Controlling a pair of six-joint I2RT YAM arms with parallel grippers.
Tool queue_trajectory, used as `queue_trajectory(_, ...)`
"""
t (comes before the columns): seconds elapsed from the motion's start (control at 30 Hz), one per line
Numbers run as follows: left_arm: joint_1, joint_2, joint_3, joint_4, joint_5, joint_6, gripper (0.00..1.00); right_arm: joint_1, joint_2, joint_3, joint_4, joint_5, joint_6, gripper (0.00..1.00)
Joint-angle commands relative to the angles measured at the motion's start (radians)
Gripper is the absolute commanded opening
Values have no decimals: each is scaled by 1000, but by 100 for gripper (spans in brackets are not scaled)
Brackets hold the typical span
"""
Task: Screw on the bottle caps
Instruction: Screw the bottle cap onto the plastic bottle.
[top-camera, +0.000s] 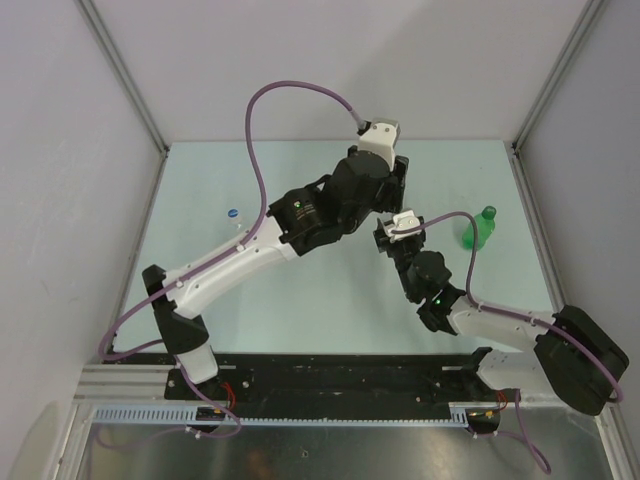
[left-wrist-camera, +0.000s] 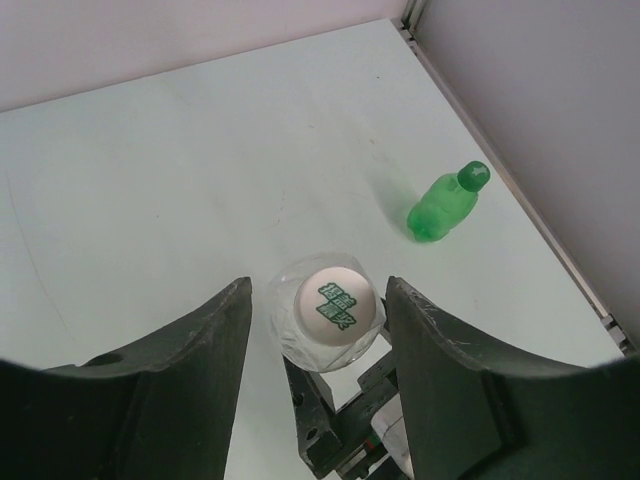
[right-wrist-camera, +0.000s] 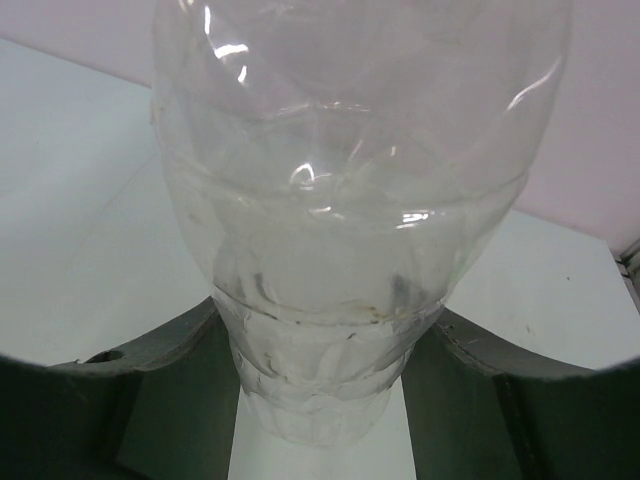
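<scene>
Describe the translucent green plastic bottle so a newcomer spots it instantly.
On the pale table, find the right edge beside the wall. A small translucent green plastic bottle stands alone. Unlike the clear ribbed bottle in the right gripper, it is green and wears a dark green cap.

Illegible green characters mark the white cap (left-wrist-camera: 336, 303).

The top external view looks down from high behind the arm bases (top-camera: 200, 365) at 6 o'clock and takes in the whole surface (top-camera: 330, 320) from far off. The left wrist view looks steeply down between its own jaws, close over the white cap (left-wrist-camera: 338, 305) of the clear bottle (left-wrist-camera: 287, 325). Its green bottle (left-wrist-camera: 445, 203) at 2 o'clock also shows in the top view, at 3 o'clock. The right wrist view faces sideways, so near the same clear bottle that it fills the frame.
</scene>
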Motion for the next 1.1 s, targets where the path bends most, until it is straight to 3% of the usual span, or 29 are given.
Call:
queue_trajectory(0.0,-7,-8,-8,25,-24,-19,60,8,-34,23,19,-3,16,0)
queue_trajectory(0.33,-10,-11,-11,25,-12,-25,53,10,-34,24,-6,-7,23,0)
queue_trajectory(0.67,-15,-16,-37,25,16,4,37,9,-60,37,-33,-33,38,0)
queue_trajectory(0.9,-15,-30,-68,25,33,27,34,3,-110,40,-72,-66,61,0)
queue_trajectory(0.97,-15,-30,-71,25,73,78,29,1,-133,42,-93,-99,60,0)
queue_trajectory(1.07,-13,-44,-94,24,175,189,15,-7,-201,44,-177,-212,61,0)
